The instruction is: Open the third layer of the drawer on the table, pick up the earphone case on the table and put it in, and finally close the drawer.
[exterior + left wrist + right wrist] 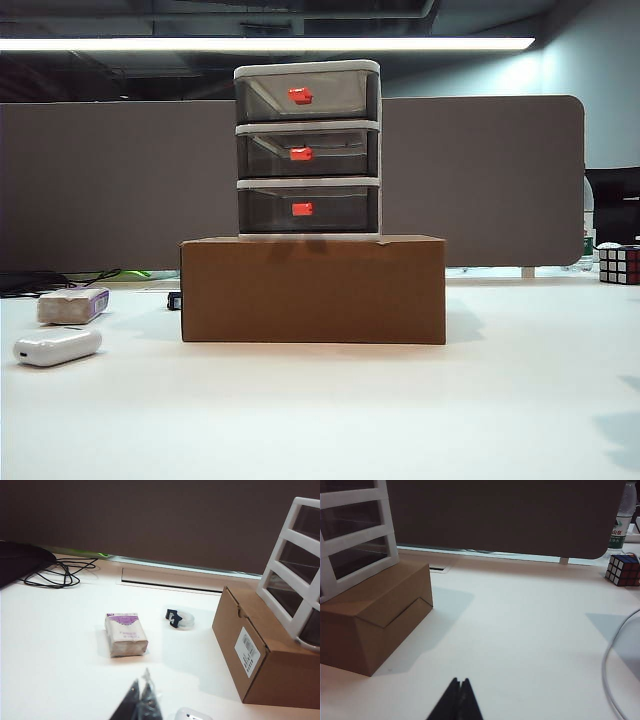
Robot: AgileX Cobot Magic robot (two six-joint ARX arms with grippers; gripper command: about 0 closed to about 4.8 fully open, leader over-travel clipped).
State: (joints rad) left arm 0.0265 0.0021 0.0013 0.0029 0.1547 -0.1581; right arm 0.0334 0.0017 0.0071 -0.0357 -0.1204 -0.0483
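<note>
The three-tier drawer (308,150) has a white frame and smoky grey drawers, and it stands on a brown cardboard box (313,288). Its third layer (308,208), the lowest tier with a red-orange handle (302,209), is pushed in. The white earphone case (57,346) lies on the table (400,410) at the left front; a sliver of the case (189,714) shows beside my left gripper (141,682). That gripper is shut and holds nothing, hanging above the table. My right gripper (459,681) is shut too, over bare table right of the box (375,617). Neither gripper shows in the exterior view.
A greyish-white block with a purple label (73,304) (125,633) lies behind the case. A small dark-and-clear item (178,618) sits by the box's left side. Black cables (50,572) lie far left, a Rubik's cube (623,569) and bottle (619,525) far right, a white cable (612,655) near the right arm.
</note>
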